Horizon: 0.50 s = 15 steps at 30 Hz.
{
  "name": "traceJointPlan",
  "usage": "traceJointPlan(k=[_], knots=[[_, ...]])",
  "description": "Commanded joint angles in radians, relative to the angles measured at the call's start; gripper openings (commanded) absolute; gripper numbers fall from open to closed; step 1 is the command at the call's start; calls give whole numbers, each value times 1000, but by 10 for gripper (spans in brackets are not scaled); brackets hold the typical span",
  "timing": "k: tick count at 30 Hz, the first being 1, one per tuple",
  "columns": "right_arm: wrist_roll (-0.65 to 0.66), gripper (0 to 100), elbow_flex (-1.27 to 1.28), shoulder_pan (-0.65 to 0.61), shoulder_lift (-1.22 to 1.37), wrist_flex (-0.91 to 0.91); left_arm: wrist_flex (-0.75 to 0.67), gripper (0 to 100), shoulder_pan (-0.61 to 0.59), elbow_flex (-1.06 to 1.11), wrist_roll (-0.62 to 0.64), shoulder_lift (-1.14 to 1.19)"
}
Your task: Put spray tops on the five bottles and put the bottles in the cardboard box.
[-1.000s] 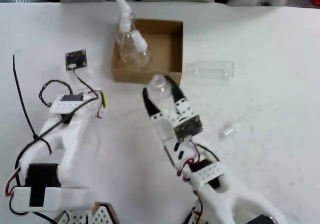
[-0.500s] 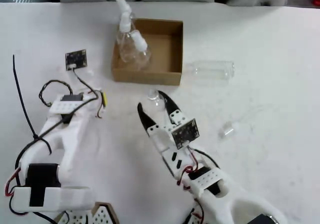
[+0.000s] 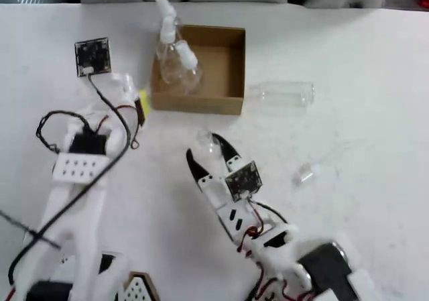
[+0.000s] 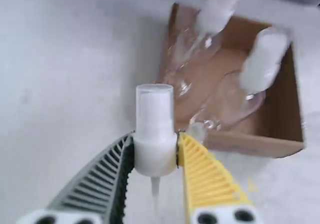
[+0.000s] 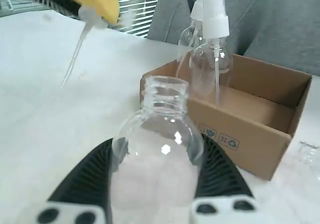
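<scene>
My right gripper [image 3: 204,147] is shut on an upright clear bottle [image 5: 161,109] with a bare open neck, in front of the cardboard box [image 3: 228,100]. My left gripper [image 4: 154,140] is shut on a white spray top [image 4: 154,109] whose thin tube hangs down. It hovers at the box's left front corner, where the left gripper [image 3: 131,90] shows from above. Three bottles with spray tops [image 3: 175,63] lean in the box's left side. In the right wrist view the spray top's tube [image 5: 75,54] hangs beyond the bottle, to one side of it.
Another clear bottle [image 3: 281,94] lies on its side just right of the box. A loose spray top [image 3: 305,175] lies on the table farther right. Cables [image 3: 100,106] trail along the left arm.
The left arm swung forward to the box's left front corner with the spray top. The right arm drew the bottle back from the box's front wall.
</scene>
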Motion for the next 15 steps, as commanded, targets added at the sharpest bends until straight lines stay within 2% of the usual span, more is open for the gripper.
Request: traceJointPlan(k=[1, 8, 15], knots=[[-2, 15, -40, 1, 111, -157, -81, 45, 84, -40, -8, -202], [-2, 15, -38, -54, 185, -252, -367, 42, 108, -34, -3, -361], [-2, 15, -15, -197, 191, -249, -384, 41, 120, -35, 2, -371]])
